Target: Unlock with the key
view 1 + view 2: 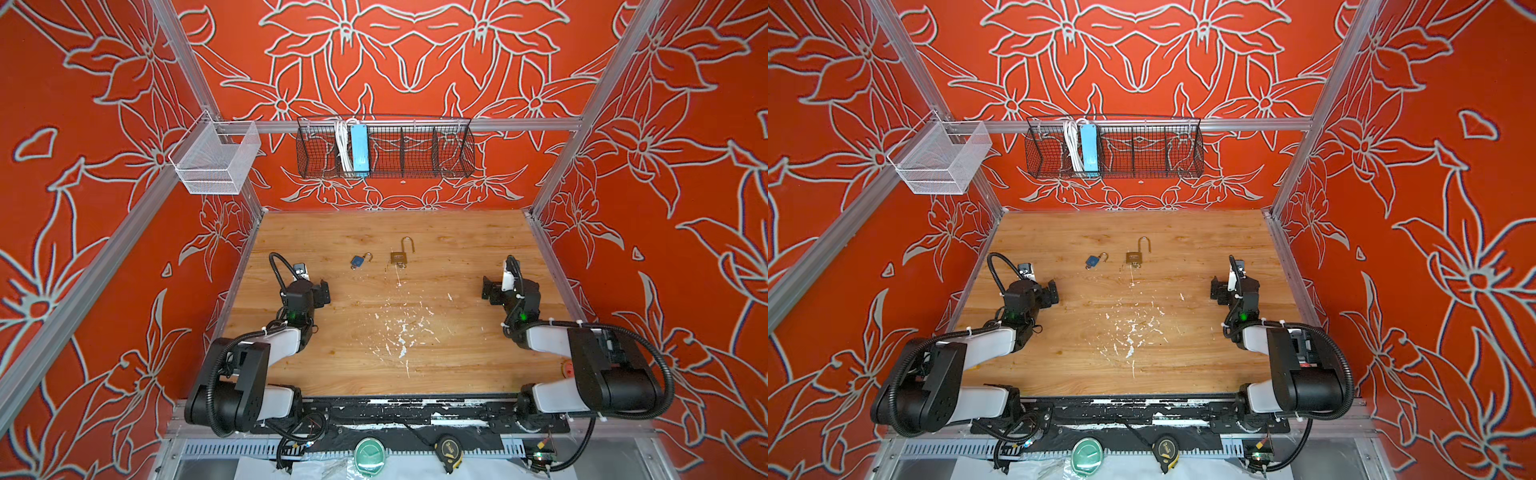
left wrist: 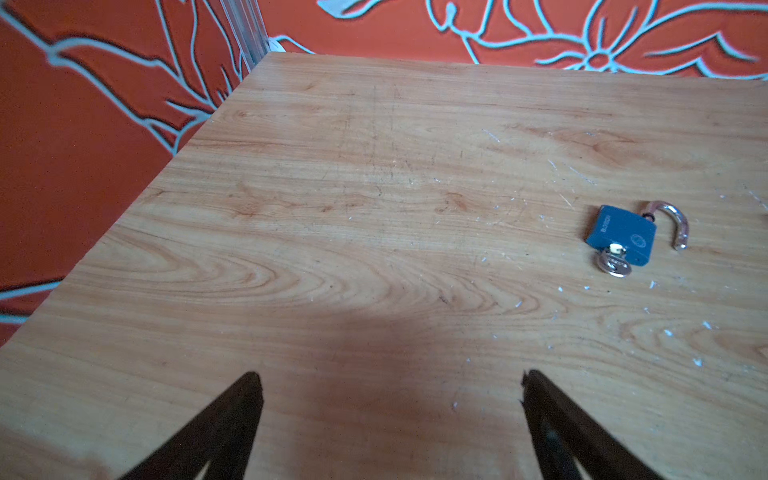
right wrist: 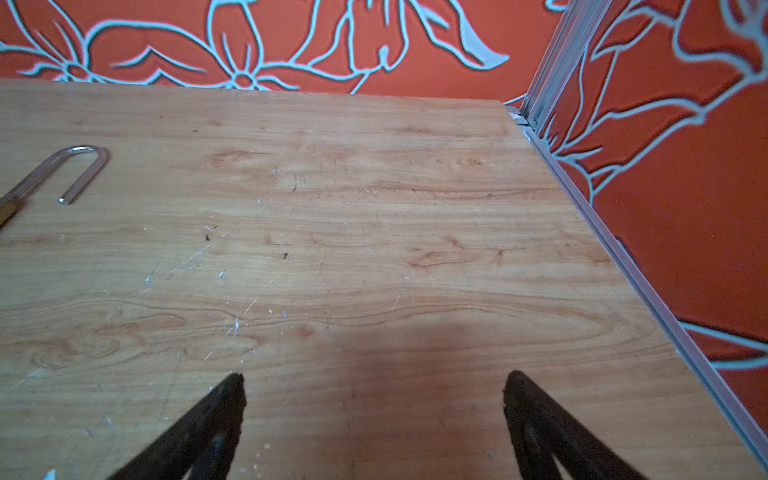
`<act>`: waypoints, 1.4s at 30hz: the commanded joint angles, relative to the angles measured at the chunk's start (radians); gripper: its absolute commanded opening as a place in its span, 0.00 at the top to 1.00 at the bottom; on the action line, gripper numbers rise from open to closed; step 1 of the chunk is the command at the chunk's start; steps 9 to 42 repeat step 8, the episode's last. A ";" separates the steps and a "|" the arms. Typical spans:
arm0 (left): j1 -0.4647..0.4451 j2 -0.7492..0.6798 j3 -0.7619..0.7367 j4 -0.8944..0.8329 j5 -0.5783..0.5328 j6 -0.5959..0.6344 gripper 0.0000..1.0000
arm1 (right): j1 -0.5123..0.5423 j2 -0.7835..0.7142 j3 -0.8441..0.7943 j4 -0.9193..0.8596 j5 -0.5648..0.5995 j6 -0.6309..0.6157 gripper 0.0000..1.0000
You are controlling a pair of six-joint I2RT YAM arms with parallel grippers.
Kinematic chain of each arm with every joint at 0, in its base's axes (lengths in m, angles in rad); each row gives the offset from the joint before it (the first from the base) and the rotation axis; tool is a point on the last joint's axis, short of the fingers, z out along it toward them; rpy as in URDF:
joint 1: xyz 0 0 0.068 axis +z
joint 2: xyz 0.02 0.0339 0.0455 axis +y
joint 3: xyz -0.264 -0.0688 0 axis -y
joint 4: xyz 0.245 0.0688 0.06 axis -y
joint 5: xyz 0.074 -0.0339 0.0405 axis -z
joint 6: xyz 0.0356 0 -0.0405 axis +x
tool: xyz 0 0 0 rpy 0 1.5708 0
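Black left claw point(image 2: 390, 376) and black right claw point(image 3: 375, 375) hang wide open, holding nothing. Small blue metal padlock point(image 2: 622, 232) (silver key point(image 2: 614, 262) stuck in it) lies on the wooden table point(image 2: 332, 208), hoop open. Gold brass padlock point(image 1: 398, 258) nearby, open too. Unlocking looks done.

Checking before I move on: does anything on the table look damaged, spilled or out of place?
Nothing is knocked over. The blue padlock, with the key in it, and the brass padlock lie flat with shackles swung open. Scattered white flecks and scratches mark the middle of the table, like chipped paint.
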 commanded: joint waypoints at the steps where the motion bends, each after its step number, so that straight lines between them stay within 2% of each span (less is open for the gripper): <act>1: 0.008 -0.006 0.001 -0.007 0.008 0.010 0.03 | 0.001 -0.003 0.005 -0.005 -0.016 0.003 0.02; 6: 0.019 -0.001 0.012 -0.023 0.033 0.008 0.03 | 0.000 -0.006 0.010 -0.023 -0.013 0.002 0.02; 42: 0.019 -0.008 0.005 -0.017 0.025 0.006 0.03 | 0.002 -0.005 0.008 -0.016 -0.013 0.002 0.02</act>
